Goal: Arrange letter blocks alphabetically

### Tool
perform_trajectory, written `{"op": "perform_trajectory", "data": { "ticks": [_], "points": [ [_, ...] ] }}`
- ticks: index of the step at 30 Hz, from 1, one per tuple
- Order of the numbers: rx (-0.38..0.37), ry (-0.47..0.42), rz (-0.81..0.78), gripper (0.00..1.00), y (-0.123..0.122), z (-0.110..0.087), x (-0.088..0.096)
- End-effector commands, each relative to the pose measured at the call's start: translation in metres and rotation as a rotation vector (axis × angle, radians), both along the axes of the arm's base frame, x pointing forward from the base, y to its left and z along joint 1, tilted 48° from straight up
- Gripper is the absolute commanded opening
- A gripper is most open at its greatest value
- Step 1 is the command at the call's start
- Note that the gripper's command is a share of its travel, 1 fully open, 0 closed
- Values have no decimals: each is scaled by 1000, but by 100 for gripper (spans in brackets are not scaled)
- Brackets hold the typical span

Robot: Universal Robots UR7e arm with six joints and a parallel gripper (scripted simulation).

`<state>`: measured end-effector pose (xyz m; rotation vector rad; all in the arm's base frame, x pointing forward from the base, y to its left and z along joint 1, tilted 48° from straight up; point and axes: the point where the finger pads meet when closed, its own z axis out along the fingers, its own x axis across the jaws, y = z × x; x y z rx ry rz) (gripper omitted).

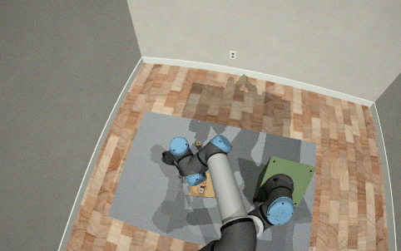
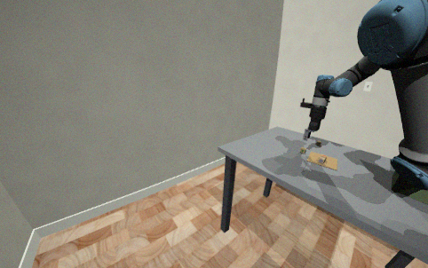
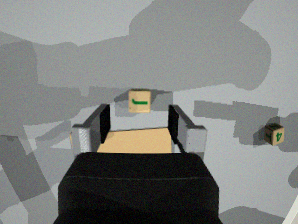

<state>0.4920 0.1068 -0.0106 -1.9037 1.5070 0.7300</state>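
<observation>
My gripper (image 2: 306,137) (image 3: 139,116) is open and empty, above the table. A wooden block (image 3: 139,101) (image 2: 303,151) with a green hook-like mark, perhaps J, lies off the mat, just beyond the fingertips in the wrist view. Another wooden block (image 3: 274,135) (image 1: 198,144) (image 2: 319,143) with green marks, one like a 4, lies off the mat, apart from the first. The orange mat (image 1: 210,191) (image 2: 330,165) (image 3: 135,141) lies flat. On it a block with a red mark (image 1: 202,184) and a block with a bluish mark (image 1: 201,190) are close together; their letters are too small to read. The arm partly hides the mat.
The grey table (image 1: 137,166) (image 2: 253,153) carries everything, with broad arm shadows across it. The green base block (image 1: 287,166) under the arm stands on the right in the top view. The table's left edge is well away from the blocks.
</observation>
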Motion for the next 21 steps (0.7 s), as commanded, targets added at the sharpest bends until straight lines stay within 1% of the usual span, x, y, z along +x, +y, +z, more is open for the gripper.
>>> {"op": "perform_trajectory", "data": {
  "ticks": [1,12,21],
  "points": [
    [0,-1,-1,100,1,-1,0],
    [-1,-1,-1,100,7,-7,0],
    [-1,-1,-1,100,17,-16,-1]
  ]
}}
